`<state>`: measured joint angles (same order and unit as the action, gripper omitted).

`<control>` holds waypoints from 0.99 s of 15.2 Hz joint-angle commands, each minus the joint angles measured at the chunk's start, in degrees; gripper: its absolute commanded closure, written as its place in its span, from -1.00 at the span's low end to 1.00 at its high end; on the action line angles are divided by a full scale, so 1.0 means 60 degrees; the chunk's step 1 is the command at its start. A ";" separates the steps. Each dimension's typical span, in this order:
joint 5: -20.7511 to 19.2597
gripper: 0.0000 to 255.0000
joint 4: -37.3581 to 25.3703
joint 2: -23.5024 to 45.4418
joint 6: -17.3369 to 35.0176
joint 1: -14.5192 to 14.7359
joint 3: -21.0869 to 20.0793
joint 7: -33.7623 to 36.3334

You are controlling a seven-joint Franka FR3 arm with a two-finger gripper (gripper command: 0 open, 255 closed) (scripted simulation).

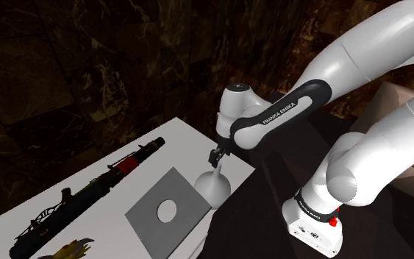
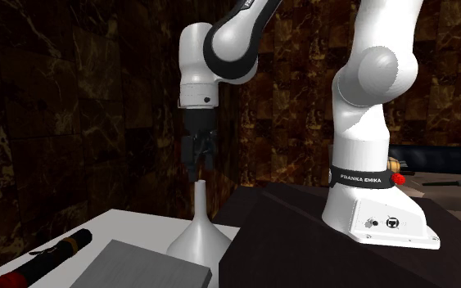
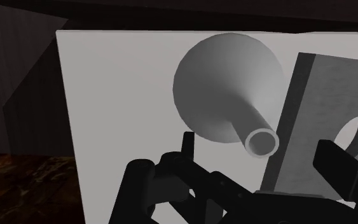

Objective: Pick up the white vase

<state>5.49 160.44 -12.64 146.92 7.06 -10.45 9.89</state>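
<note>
From where I stand, the shoulder view's left holds a long black tool with a red band (image 1: pixel 95 187), lying lengthwise on the white tabletop (image 1: pixel 170 151). Next along is a flat grey square slab with a round hole (image 1: pixel 179 193). Just beside the slab's corner, close to the table's edge nearest the robot's dark box (image 1: pixel 271 210), stands the pale vase with a wide flared foot and a thin neck (image 1: pixel 216 185). It is upright, its long axis pointing straight up.

The all-black two-finger gripper (image 1: pixel 218 156) hangs directly over that neck on the white arm (image 1: pixel 286 110), pointing down. Its fingers are spread apart and grip nothing. In the wrist view the round mouth of the neck sits between the two fingers (image 3: pixel 189 143), neither of them touching it.

So the vase lies straight below the claw and in line with it. To my eye, the next move calls for a plain vertical drop along the neck and then a squeeze; the slim neck looks easy to tip if nudged sideways.
</note>
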 commanded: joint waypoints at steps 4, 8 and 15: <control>-0.0155 -1.00 0.0072 0.0919 0.1006 -0.0076 -0.0054 0.0105; -0.0224 -1.00 0.0083 0.1192 0.1288 -0.0098 -0.0064 0.0151; -0.0239 1.00 0.0070 0.1232 0.1315 -0.0111 -0.0055 0.0143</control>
<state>4.03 160.89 -5.26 154.78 6.36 -10.74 10.74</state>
